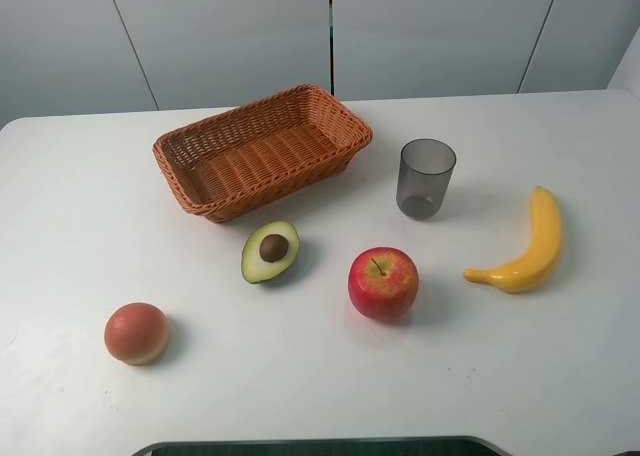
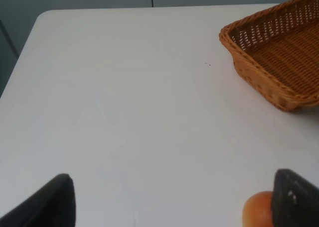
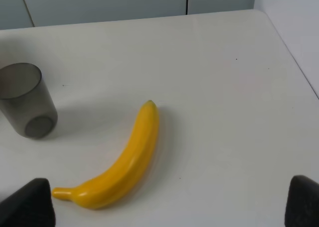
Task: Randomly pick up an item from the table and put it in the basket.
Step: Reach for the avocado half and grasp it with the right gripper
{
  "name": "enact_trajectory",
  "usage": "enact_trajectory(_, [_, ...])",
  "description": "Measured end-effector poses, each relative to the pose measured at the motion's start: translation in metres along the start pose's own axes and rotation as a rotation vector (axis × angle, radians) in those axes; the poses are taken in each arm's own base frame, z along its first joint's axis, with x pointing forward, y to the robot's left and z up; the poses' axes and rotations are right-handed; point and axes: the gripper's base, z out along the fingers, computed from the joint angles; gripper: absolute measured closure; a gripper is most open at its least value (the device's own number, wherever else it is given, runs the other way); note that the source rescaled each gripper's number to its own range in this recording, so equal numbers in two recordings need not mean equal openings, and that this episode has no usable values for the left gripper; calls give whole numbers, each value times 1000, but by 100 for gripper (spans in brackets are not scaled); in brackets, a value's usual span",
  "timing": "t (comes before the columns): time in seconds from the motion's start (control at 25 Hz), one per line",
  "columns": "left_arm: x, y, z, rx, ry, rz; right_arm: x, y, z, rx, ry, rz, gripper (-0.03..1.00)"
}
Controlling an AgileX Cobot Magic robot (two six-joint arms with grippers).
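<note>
The halved avocado (image 1: 270,251) lies flesh up with its brown pit showing on the white table (image 1: 300,386), just in front of the empty wicker basket (image 1: 240,111). Neither gripper shows in the exterior high view. In the left wrist view my left gripper (image 2: 177,207) is open and empty, its dark fingertips (image 2: 55,202) wide apart above bare table, with the basket's corner (image 2: 259,70) ahead. In the right wrist view my right gripper (image 3: 164,207) is open and empty, its fingertips (image 3: 30,204) wide apart. The avocado is out of both wrist views.
A red apple (image 1: 383,283) sits right of the avocado. A round orange-red fruit (image 1: 137,333) lies at the front left and shows beside a left fingertip (image 2: 256,209). A grey translucent cup (image 1: 425,179) (image 3: 25,100) and a yellow banana (image 1: 525,246) (image 3: 124,160) are on the right.
</note>
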Motion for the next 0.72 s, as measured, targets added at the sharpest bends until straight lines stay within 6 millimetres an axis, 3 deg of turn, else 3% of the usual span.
enact_trajectory(0.72, [0,0,0,0,0,0,0,0,0,0,0,0,-3])
